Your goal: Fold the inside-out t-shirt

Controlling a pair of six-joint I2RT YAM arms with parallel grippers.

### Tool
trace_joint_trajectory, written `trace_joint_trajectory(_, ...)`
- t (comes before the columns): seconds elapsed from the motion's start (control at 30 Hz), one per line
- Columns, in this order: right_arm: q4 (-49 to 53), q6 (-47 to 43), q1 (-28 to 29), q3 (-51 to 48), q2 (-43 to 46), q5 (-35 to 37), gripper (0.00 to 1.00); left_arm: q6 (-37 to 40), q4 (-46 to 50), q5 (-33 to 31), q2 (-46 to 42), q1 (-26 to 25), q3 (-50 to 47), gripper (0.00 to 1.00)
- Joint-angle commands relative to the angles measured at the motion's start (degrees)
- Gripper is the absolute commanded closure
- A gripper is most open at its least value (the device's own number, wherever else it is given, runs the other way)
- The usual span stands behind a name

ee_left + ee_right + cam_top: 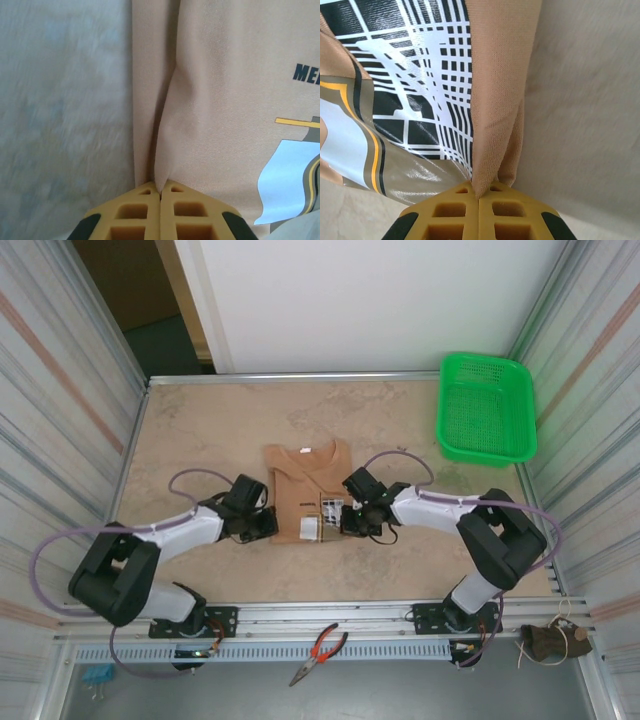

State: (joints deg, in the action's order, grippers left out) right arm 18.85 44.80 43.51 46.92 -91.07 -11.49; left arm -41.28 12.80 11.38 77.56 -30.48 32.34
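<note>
Top external view: the left claw [268, 528] sits low on the counter [190, 430], at the near left edge of the t-shirt [300, 475]. The t-shirt lies flat near the middle of the counter, folded into an upright rectangle with the collar toward the far side. A printed graphic [322, 515] shows on its near half. Red-handled pliers [318, 652] lie on the ledge in front of the arm bases. The right claw [347, 520] sits at the near right edge of the t-shirt. A green basket [485, 408] stands at the far right corner, well apart from the garment.

Left wrist view: the left claw [160, 192] is pressed together on a raised ridge of tan fabric at the t-shirt [225, 110] border. Bare counter [60, 100] lies to the left of the fabric, and part of the graphic [290, 175] is at the right.

Right wrist view: the right claw [480, 192] is pressed together, pinching a folded edge of the t-shirt [497, 75]. The black-and-white grid of the graphic [420, 65] lies to the left of the pinched edge, and bare counter [585, 100] lies to the right.
</note>
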Motion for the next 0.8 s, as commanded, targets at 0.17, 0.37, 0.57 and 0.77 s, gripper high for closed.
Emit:
trace_joint_trajectory(0.17,10.5,-5.8,-8.7,8.2,6.5,1.8,0.43,5.0,7.7,-2.6,-11.1,6.4,5.3,0.42)
trace_joint_trajectory(0.37,10.6,-12.8,-18.6,24.8,-6.9,-2.9,0.30,13.6,4.6,5.7,5.6,16.0,21.8,0.29)
trace_joint_trajectory(0.57,9.2,-12.4,-19.7,35.1,-19.6,-4.8,0.27,20.8,8.1,8.1,22.8,16.9,37.1,0.27)
trace_joint_trajectory(0.77,7.6,-10.8,-18.4,36.1,-23.1,-3.6,0.27,22.9,10.1,6.1,30.2,17.0,42.0,0.26)
